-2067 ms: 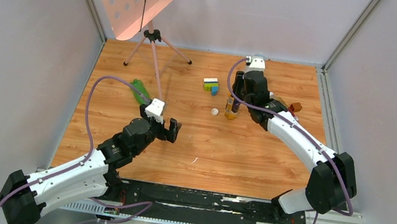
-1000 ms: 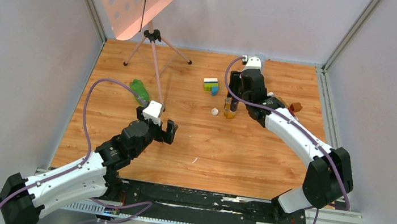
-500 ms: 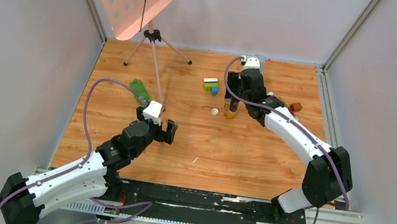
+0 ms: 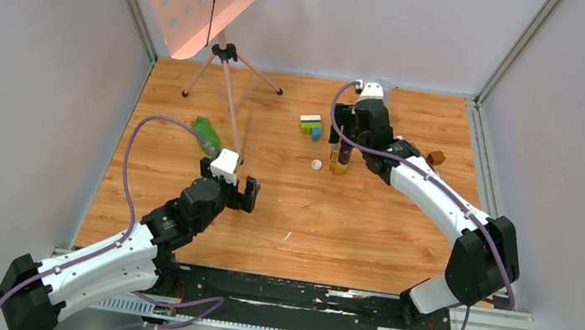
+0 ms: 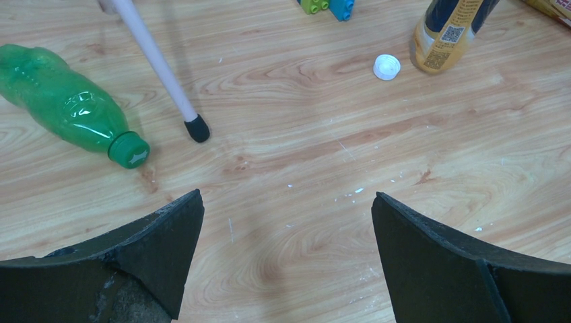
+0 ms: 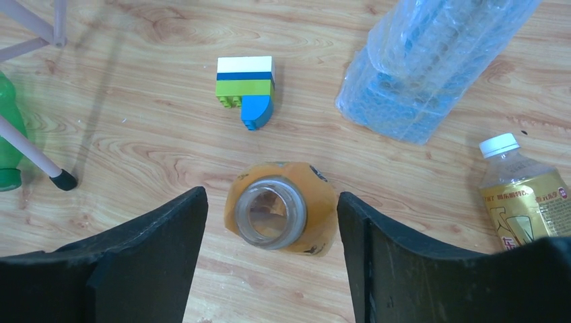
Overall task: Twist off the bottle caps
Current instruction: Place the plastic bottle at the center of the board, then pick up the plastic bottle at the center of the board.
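Observation:
An upright amber bottle (image 6: 316, 202) stands uncapped, its open mouth (image 6: 275, 212) facing up. My right gripper (image 6: 271, 195) is open above it, one finger on each side with a gap to both. A loose white cap (image 5: 386, 66) lies on the wood just left of that bottle (image 4: 340, 166). A second amber bottle (image 6: 528, 202) lies to the right with its white cap (image 6: 499, 144) on. The green bottle (image 5: 64, 101) lies on its side with its green cap (image 5: 129, 150) on. My left gripper (image 5: 287, 202) hangs open and empty above bare wood, near and right of the green cap.
A tall clear bluish container (image 6: 431, 67) stands behind the amber bottles. Multicoloured toy bricks (image 6: 246, 87) sit left of it. A pink music stand's tripod leg (image 5: 158, 67) ends beside the green bottle. A small reddish-brown block (image 4: 436, 157) lies far right.
My right gripper has opened and let go of the upright amber bottle. My left arm drew back slightly early on and has stayed still since.

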Controlling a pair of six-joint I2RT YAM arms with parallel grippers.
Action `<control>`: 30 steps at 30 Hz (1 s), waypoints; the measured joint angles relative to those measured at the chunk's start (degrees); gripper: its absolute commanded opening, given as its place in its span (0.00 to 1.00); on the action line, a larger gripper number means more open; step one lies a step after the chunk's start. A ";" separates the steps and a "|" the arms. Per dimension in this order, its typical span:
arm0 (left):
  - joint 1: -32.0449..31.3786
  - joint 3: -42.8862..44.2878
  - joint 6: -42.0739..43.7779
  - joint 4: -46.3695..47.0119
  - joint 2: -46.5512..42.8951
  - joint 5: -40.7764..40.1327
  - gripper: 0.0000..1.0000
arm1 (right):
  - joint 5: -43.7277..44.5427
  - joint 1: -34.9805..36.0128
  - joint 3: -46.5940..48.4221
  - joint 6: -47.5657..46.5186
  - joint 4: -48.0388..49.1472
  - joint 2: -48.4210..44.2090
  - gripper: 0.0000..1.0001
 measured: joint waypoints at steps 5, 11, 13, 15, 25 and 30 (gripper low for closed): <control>0.00 0.00 0.02 0.00 0.00 -0.22 1.00 | 0.09 0.00 0.37 -0.09 -0.13 0.00 0.75; 0.00 0.00 0.02 -0.02 0.00 -0.42 1.00 | 0.22 0.00 0.37 -0.31 -0.17 0.00 0.82; 0.00 0.00 0.00 -0.02 0.00 -0.44 1.00 | 0.48 -0.11 0.37 -0.48 -0.17 0.00 0.83; 0.00 0.00 0.00 -0.02 0.00 -0.50 1.00 | 0.55 -0.42 0.37 -0.63 -0.20 0.00 0.84; 0.11 0.24 -2.89 -1.31 0.83 -5.09 1.00 | -1.38 -1.64 1.38 -1.31 -2.95 -1.38 0.91; 4.59 1.99 -5.35 -3.93 2.38 -6.73 1.00 | -6.01 -1.88 1.86 -1.44 -4.87 -6.67 0.91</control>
